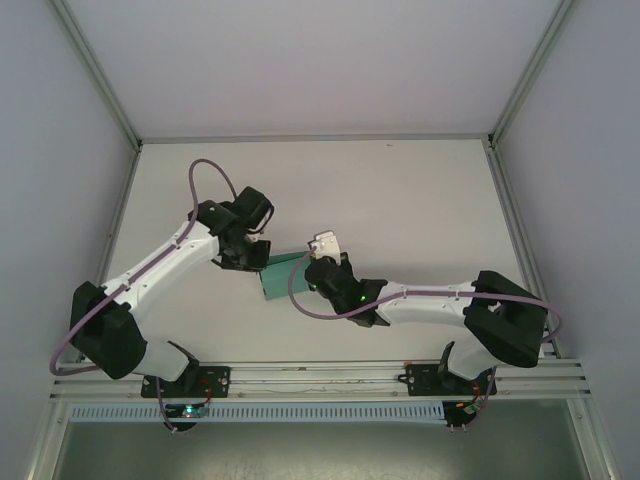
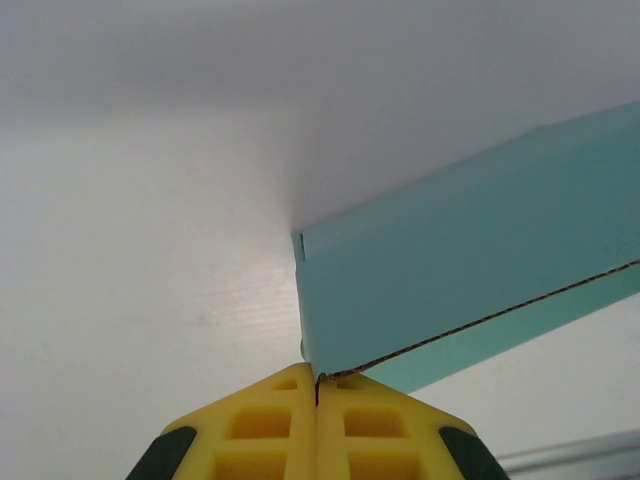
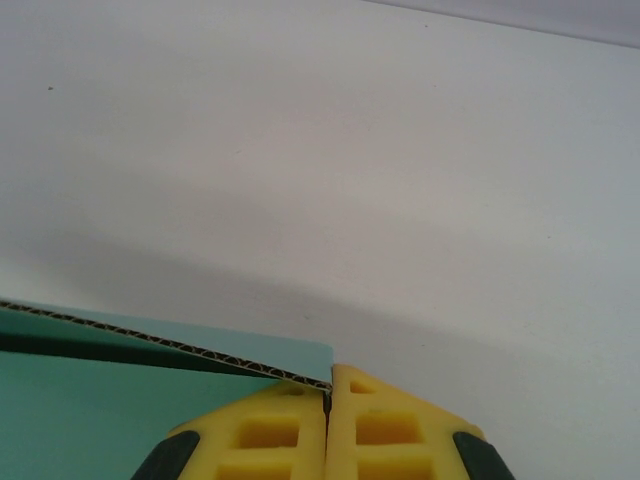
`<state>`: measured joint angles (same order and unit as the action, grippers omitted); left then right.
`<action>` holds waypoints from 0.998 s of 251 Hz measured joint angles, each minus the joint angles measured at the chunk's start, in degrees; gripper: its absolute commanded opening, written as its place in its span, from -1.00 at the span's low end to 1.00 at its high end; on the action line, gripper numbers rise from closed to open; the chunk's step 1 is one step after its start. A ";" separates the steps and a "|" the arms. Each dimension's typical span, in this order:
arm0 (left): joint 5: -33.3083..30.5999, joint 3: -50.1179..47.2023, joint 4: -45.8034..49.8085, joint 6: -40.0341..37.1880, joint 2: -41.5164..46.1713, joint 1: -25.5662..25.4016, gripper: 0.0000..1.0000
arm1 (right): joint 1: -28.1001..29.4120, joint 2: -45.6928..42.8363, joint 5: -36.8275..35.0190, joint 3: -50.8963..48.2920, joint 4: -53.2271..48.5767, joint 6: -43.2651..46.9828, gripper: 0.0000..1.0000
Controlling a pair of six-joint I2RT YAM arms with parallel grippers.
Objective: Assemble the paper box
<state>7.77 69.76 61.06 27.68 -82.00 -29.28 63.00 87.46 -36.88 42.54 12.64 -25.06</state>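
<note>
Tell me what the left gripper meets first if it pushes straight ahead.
The paper box: the left gripper is shut on its edge, and the teal panel stands directly ahead, apparently with no gap.

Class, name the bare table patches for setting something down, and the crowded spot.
Free: the far half of the table, up to the back wall. Crowded: the near middle, where left gripper and right gripper pinch the paper box.

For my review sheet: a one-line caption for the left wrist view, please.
Left arm's yellow fingers, closed, pinch the corner of the teal paper box.
</note>
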 measured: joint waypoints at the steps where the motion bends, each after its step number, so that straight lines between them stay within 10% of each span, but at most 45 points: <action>1: 0.13 0.00 0.09 0.09 -0.02 0.07 -1.00 | 0.04 0.04 -0.04 0.02 0.00 0.00 -1.00; 250: 22.93 -3.67 -2.82 17.38 0.15 12.24 -1.00 | 2.14 2.43 -5.09 0.98 -0.79 -0.02 -1.00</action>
<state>30.70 66.08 58.24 45.06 -81.84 -17.04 65.14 89.89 -41.98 43.53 11.86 -25.08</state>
